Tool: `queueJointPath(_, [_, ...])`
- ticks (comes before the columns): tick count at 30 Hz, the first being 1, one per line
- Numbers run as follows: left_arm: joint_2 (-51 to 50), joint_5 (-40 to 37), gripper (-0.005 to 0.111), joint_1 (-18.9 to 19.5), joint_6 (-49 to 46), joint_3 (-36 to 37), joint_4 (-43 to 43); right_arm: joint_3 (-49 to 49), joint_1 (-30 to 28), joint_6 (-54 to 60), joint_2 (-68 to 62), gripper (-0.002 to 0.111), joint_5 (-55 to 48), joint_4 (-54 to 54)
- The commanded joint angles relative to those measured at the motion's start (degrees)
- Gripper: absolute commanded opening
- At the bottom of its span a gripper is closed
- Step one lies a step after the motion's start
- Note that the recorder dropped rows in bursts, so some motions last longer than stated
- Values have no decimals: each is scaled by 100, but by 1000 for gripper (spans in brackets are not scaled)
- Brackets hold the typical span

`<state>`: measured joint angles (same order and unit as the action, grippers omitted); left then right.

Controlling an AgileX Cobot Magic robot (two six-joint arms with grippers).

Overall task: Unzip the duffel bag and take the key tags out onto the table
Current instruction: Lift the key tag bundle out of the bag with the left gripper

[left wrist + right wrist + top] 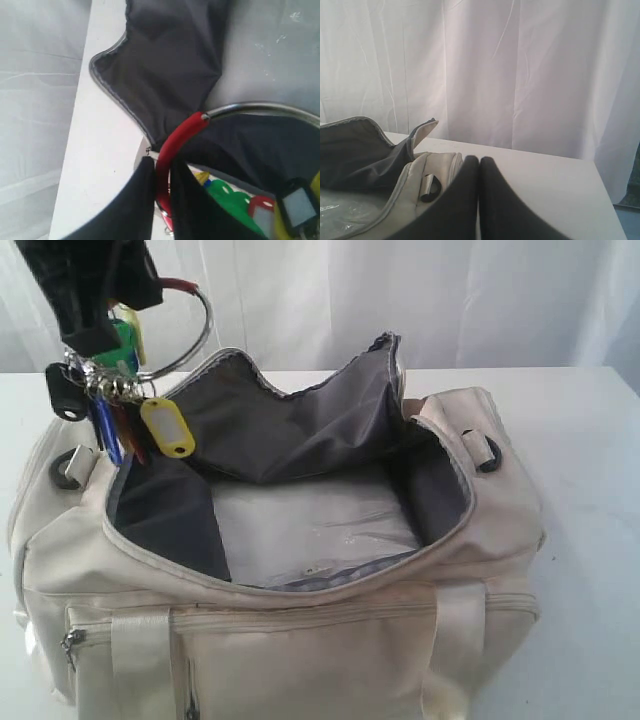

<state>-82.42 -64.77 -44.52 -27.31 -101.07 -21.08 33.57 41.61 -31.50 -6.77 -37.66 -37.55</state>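
Nearest, at 6 o'clock: unzipped duffel bag (300,640), lining bare. At 10 o'clock, above its end: key tags (165,425) dangling from a ring (196,340), red sleeve pinched in the left end effector (162,200). Not yet over the table (590,440). Risks dropping them back inside if released here, or snagging the fabric in swinging out. Right end effector (479,165) pressed together, empty.

White curtain (520,75) backdrop, hanging in soft vertical folds (some faint horizontal creases)
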Motion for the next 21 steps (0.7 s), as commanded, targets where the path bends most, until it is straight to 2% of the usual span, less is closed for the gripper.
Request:
queueJointPath(1, [367, -519, 0, 320, 235, 283, -1, -34, 19, -22, 21, 0, 17, -33])
queueJointPath(7, [670, -519, 0, 846, 180, 1223, 475, -34, 19, -22, 21, 0, 17, -33])
queueJointPath(12, [703, -161, 0, 904, 73, 1954, 1290, -34, 19, -22, 21, 0, 28, -44])
queueJointPath(15, [703, 575, 0, 894, -296, 2231, 2918, -34, 19, -22, 21, 0, 28, -69])
queueJointPath(18, [690, 772, 0, 554, -311, 2231, 3147, -34, 19, -22, 21, 0, 28, -69])
queueJointPath(19, [585, 844, 0, 183, -311, 2220, 3139, -34, 19, -22, 21, 0, 41, -93])
queueJointPath(20, [509, 864, 0, 38, -311, 2201, 3107, -34, 19, -22, 21, 0, 52, -105])
queueJointPath(21, [250, 899, 0, -305, -311, 2052, 3107, -34, 19, -22, 21, 0, 64, -130])
